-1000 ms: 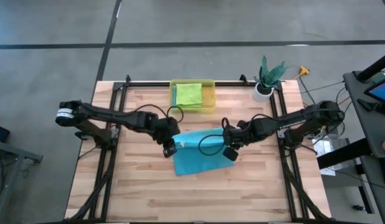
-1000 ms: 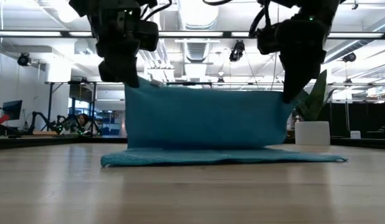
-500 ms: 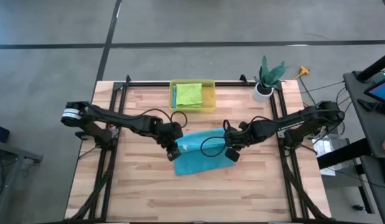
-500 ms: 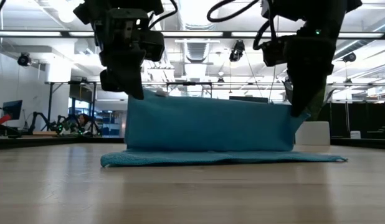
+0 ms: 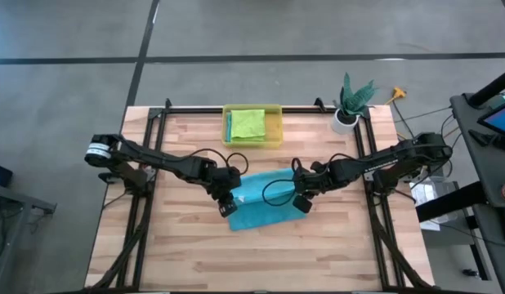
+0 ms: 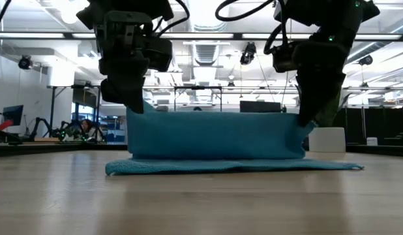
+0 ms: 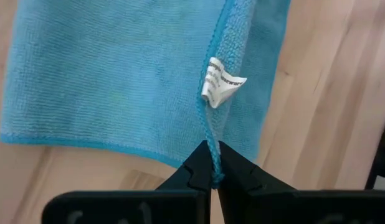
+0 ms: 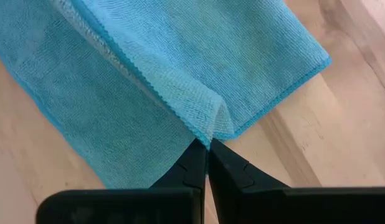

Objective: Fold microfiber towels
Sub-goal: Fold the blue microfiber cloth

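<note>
Wooden table (image 5: 179, 245) carries the work. Both grippers have sunk lower since a second ago, so the raised fold stands shorter. The left gripper (image 7: 212, 176) is pinched tight on a hemmed corner of the teal towel (image 5: 265, 202), a white label (image 7: 220, 82) just beyond its tips. The right gripper (image 8: 207, 148) nips the opposite corner. Below them, the towel's lower layer lies flat. Farther off, the yellow bin (image 5: 274, 131) holds a lime green towel (image 5: 248, 123), a potted plant (image 5: 350, 102) beside it.
</note>
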